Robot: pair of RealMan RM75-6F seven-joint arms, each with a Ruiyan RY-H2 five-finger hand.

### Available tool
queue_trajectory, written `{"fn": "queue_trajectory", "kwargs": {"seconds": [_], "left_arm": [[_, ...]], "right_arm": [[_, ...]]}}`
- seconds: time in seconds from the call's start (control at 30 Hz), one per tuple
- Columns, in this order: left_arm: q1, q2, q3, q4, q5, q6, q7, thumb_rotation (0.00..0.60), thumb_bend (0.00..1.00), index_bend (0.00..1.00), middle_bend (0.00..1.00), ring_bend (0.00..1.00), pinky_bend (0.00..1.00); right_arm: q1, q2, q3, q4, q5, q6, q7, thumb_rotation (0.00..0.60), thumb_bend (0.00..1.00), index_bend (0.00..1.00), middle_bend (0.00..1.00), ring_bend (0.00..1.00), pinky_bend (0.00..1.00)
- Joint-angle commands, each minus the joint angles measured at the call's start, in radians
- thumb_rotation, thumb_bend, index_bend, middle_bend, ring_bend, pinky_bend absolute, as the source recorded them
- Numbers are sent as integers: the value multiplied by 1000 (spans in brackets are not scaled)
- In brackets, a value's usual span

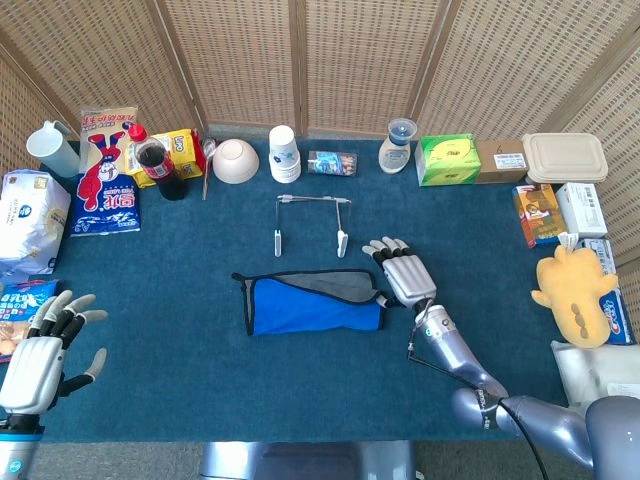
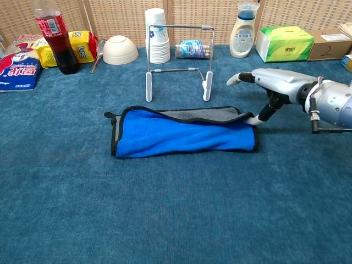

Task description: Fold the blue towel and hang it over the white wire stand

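The right hand (image 2: 269,88) sits low at the towel's right end, palm down, fingers stretched toward the stand. Its thumb reaches down to the towel's upper right corner; whether it pinches the hem or only touches it I cannot tell, since the contact is small in both views.

The towel (image 2: 184,132) lies folded on the bench (image 2: 176,220) with its long axis running left to right, so the whole cloth extends leftward from that hand. A grey flap with a black hem shows along its far edge.

The stand (image 2: 179,55) is upright just behind the towel, its top bar parallel to the towel's length, and lies ahead and to the left of the right hand. That hand is by far the nearer to both.

The left hand (image 1: 45,350) hovers well apart at the bench's near left corner, fingers spread, holding nothing.
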Motion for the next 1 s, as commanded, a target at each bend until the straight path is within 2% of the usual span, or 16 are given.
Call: {"fn": "queue_trajectory", "kwargs": {"seconds": [0.03,0.6,1.0], "left_arm": [[-1,0,0,0,0,-1,0,600,315,280,185,0,0],[-4,-1,-1,-1,5,-6,2,600,315,280,185,0,0],[-4,-5,-2,3,4,-8,-1,600,315,280,185,0,0]], "right_arm": [[-5,10,-3,-18,-6,8,0,600,264,111,102,0,0],[-1,45,-33,-153,-13,3,-46,600,264,93,99,0,0],[24,29,-4,-135,17,7,-66,600,263,93,99,0,0]]}}
